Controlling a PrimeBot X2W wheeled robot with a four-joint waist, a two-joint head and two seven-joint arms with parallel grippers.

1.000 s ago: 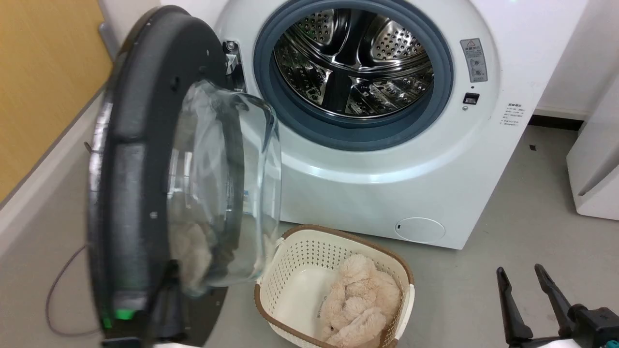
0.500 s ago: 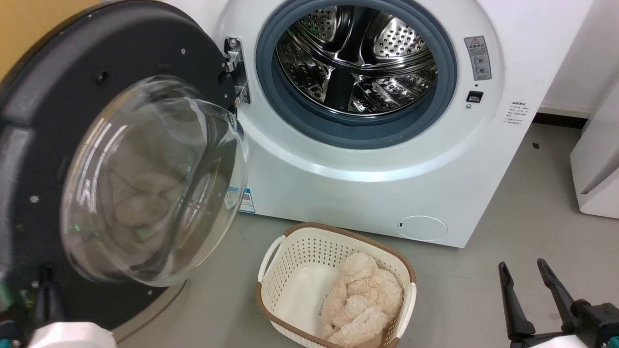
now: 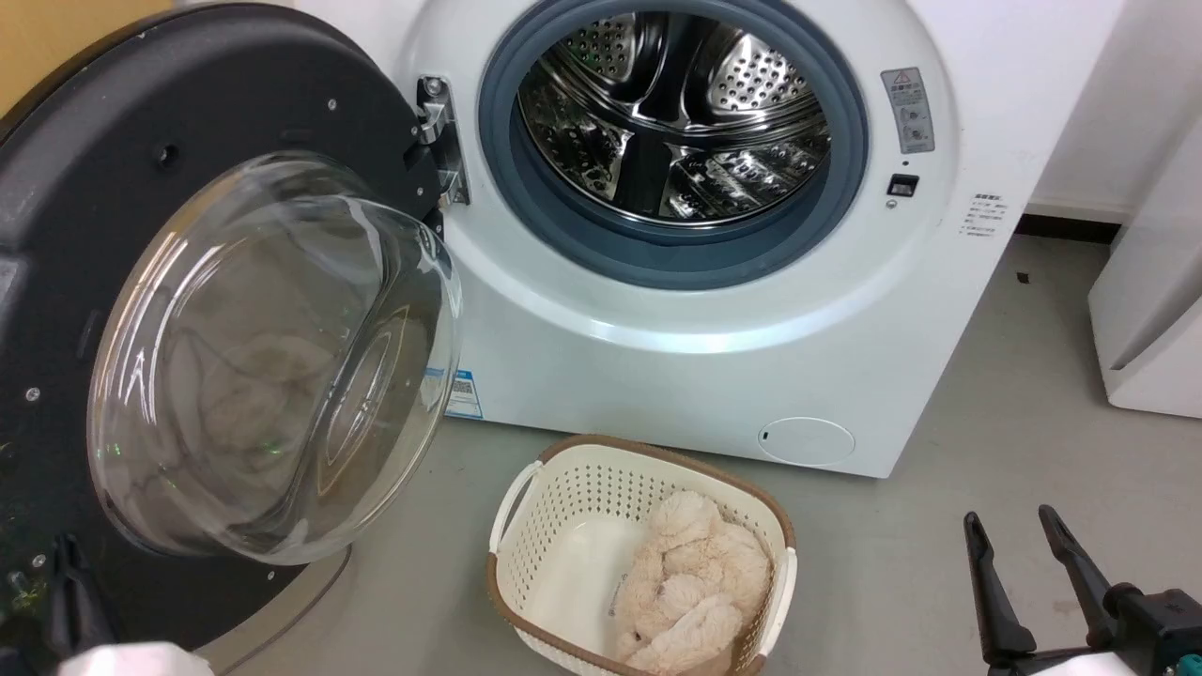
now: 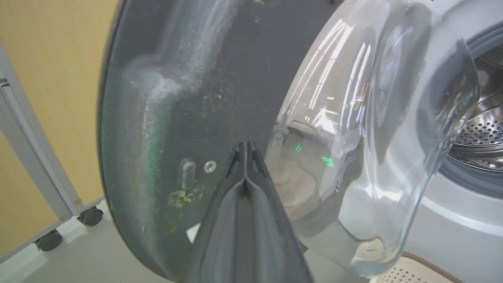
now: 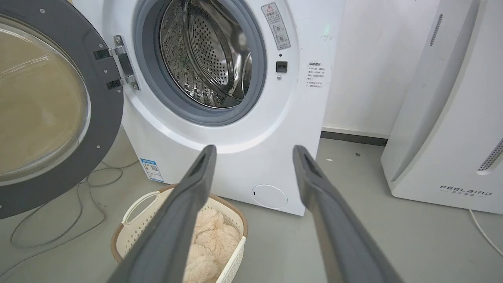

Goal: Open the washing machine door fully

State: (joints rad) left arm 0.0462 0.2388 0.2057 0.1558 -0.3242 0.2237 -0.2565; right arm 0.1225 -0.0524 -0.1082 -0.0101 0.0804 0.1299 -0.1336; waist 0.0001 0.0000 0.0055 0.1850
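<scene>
The washing machine stands ahead, its steel drum exposed inside the grey rubber ring. The washing machine door is swung far out to the left on its hinge, with its inner dark face and glass bowl turned towards me. My left gripper is shut with nothing between the fingers. Its tips rest at the door's inner face, beside the bowl, and it shows low on the left as the left gripper. The right gripper hangs open at lower right, well away from the machine.
A cream basket holding a beige plush toy sits on the floor before the machine. The oval service flap is low on the front. A white FEELBIRD appliance stands at right. A cable lies under the door; a wheeled partition is left.
The door has swung from nearly edge-on to wide open on the left, most of it in the first half second. My left gripper went left with it. The right gripper stayed put.
</scene>
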